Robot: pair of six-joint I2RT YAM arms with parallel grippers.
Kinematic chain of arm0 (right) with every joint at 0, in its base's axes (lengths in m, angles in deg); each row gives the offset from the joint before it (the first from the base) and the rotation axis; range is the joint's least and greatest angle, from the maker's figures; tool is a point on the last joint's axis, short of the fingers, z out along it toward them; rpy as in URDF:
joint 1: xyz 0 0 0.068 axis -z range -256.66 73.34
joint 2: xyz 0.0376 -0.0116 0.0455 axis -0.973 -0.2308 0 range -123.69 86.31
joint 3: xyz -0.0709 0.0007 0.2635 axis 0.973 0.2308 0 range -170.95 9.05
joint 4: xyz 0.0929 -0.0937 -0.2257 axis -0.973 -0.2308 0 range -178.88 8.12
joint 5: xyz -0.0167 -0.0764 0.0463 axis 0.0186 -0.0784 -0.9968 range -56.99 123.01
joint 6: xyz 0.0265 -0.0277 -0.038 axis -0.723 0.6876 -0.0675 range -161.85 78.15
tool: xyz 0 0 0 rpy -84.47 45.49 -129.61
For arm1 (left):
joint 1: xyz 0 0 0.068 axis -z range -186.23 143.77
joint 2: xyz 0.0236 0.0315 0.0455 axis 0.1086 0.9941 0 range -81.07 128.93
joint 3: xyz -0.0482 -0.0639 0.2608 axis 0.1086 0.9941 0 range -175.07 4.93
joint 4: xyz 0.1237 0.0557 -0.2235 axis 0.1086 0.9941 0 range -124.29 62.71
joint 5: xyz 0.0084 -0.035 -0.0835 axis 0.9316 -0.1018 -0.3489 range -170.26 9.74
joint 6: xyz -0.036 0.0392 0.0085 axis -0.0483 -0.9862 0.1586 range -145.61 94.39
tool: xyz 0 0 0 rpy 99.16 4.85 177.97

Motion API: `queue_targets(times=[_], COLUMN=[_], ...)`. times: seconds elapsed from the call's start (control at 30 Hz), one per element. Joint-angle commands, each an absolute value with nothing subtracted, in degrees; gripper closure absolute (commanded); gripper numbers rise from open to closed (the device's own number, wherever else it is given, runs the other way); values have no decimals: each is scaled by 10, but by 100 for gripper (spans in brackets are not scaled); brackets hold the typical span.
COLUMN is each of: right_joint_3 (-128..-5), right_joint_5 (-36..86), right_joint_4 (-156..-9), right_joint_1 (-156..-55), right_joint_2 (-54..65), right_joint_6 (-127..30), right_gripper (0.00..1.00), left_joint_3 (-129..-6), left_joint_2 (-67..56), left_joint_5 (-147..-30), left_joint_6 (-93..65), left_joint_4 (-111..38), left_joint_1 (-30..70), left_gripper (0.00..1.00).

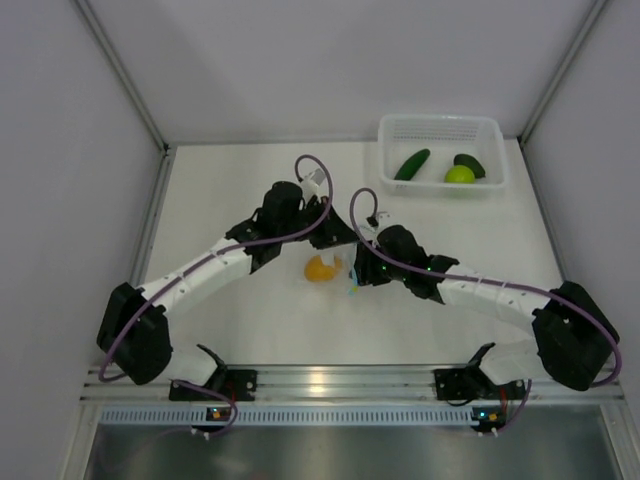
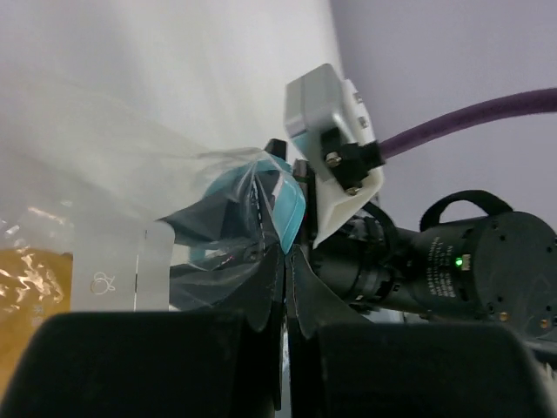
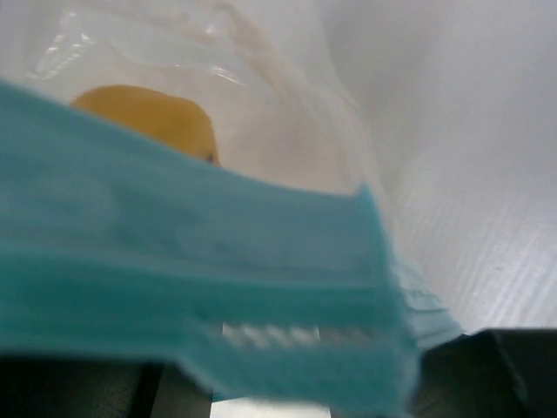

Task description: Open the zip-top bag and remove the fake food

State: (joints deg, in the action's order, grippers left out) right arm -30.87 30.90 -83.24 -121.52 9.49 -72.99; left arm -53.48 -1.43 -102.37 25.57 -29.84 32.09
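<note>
The clear zip-top bag (image 1: pixel 330 267) sits at the table's middle between both grippers, with the orange round fruit (image 1: pixel 320 268) inside it. My left gripper (image 1: pixel 333 232) is shut on the bag's blue zip strip (image 2: pixel 287 202) from the far side. My right gripper (image 1: pixel 358 272) is opening around the zip strip (image 3: pixel 200 287) from the near right; the strip fills its view and hides the jaws. The orange fruit (image 3: pixel 148 117) shows through the plastic there. The cucumber (image 1: pixel 411 164), the lime-green ball (image 1: pixel 459 174) and the dark green oval (image 1: pixel 470 164) lie in the basket.
A white mesh basket (image 1: pixel 440 127) stands at the back right of the table. Grey walls close in the table on the left, back and right. The right arm's wrist (image 2: pixel 470 270) is close in front of the left gripper.
</note>
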Motion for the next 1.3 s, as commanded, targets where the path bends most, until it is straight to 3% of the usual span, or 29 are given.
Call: queue_targets(times=[0.0,0.1,0.27,0.57,0.73,0.9,1.13,1.27], right_joint_3=[-371,-384,-372,-309,-269,-264,-264,-251], right_joint_5=[408,497,630,419,439,494,336,307], right_joint_4=[-971,-1062,-1111,-927,-829,-824,-779,-749], right_joint_1=[-1224,-1223,-1222,-1217,-1233,-1251,-1257,-1258], right_joint_2=[114,139,184,190,249,301,289,262], right_joint_6=[-668,-655,-666,-663,-696,-685,-593,-571], right_gripper=[55,54,55,60,66,66,68,68], left_joint_3=[-573,-606,-594,-555,-505,-494,-515,-535], left_joint_2=[36,94,99,57,23,22,47,61], left_joint_5=[-1186,-1217,-1123,-1007,-962,-969,-1015,-1058], left_joint_6=[284,246,158,189,208,204,199,193], left_joint_4=[-363,-326,-287,-311,-311,-311,-311,-312], left_joint_1=[296,277,288,352,358,358,358,358], left_gripper=[100,100,100,100,100,100,100,100])
